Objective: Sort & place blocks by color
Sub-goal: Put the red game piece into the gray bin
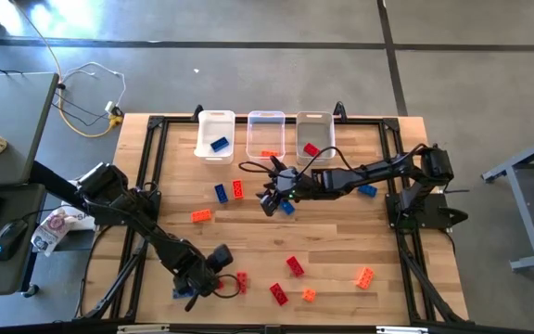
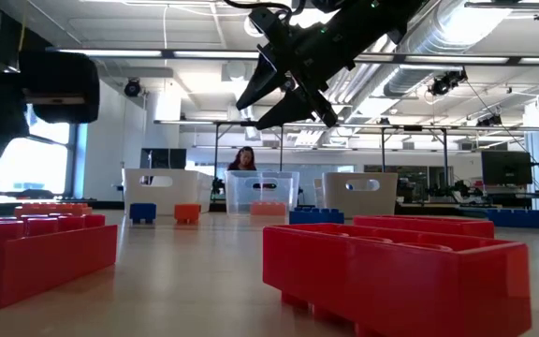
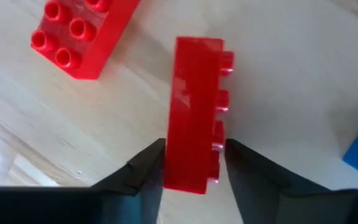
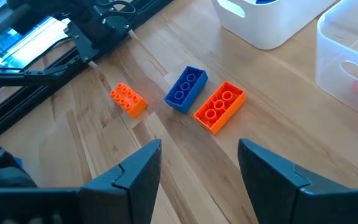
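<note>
A red block (image 3: 194, 106) lies on its side near the table's near edge, studs pointing sideways, between the fingers of my left gripper (image 3: 194, 152), also seen in the high view as my left gripper (image 1: 213, 271). Other red (image 1: 295, 265), orange (image 1: 201, 216) and blue (image 1: 221, 193) blocks lie scattered on the wood. My right gripper (image 1: 272, 197) hangs open above the table's middle with nothing between its fingers. In its wrist view a blue block (image 4: 186, 88) and an orange block (image 4: 220, 107) lie beyond it. My left gripper pinches the red block near one end (image 3: 191, 171) between its two fingers, one on the studded face and one on the opposite face. The fingers come from above, pointing steeply down. The block rests on one long side on the table and reaches away from the fingers.
Three small bins stand at the far edge: a white one (image 1: 216, 134) with a blue block, a clear one (image 1: 266, 130) with an orange block, a grey one (image 1: 315, 133) with a red block. Another red block (image 3: 79, 31) lies close to the held one. A black frame edges the table.
</note>
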`<action>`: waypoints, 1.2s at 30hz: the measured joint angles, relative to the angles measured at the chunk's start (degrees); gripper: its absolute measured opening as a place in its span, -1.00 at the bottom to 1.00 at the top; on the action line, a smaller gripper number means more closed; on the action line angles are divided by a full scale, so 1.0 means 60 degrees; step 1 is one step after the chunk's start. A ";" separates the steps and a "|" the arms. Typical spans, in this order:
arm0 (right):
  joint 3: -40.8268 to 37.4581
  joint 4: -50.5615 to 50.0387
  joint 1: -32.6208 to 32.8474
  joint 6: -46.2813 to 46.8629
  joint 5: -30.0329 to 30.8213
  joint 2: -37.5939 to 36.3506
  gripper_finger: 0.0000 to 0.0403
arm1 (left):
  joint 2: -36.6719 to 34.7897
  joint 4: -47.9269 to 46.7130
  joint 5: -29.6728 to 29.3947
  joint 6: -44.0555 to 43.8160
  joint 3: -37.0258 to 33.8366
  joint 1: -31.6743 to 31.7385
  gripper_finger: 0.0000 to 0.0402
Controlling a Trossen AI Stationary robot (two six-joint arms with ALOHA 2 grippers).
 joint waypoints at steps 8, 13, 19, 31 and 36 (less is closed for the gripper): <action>0.0000 0.0000 0.0002 -0.0602 -0.0671 0.0000 -0.01 | -0.0031 -0.0016 0.0446 -0.0509 0.0007 0.0586 -0.68; 0.0000 -0.0005 0.0000 -0.1451 -0.1365 -0.0041 -0.01 | -0.0044 -0.0143 0.0934 -0.0834 0.0015 0.1149 -0.68; 0.0004 -0.0242 0.0162 -0.2512 -0.1945 -0.0292 -0.01 | -0.0189 -0.0416 0.1010 -0.0865 -0.0004 0.1650 -0.68; 0.0004 -0.0600 0.1037 -0.3992 -0.1936 -0.0882 -0.01 | -0.1714 -0.0845 -0.0040 -0.1071 0.0004 0.2607 -0.68; 0.0004 -0.0605 0.1434 -0.4580 -0.1907 -0.0882 -0.01 | -0.2189 -0.0761 -0.1380 -0.1639 0.0004 0.3095 -0.68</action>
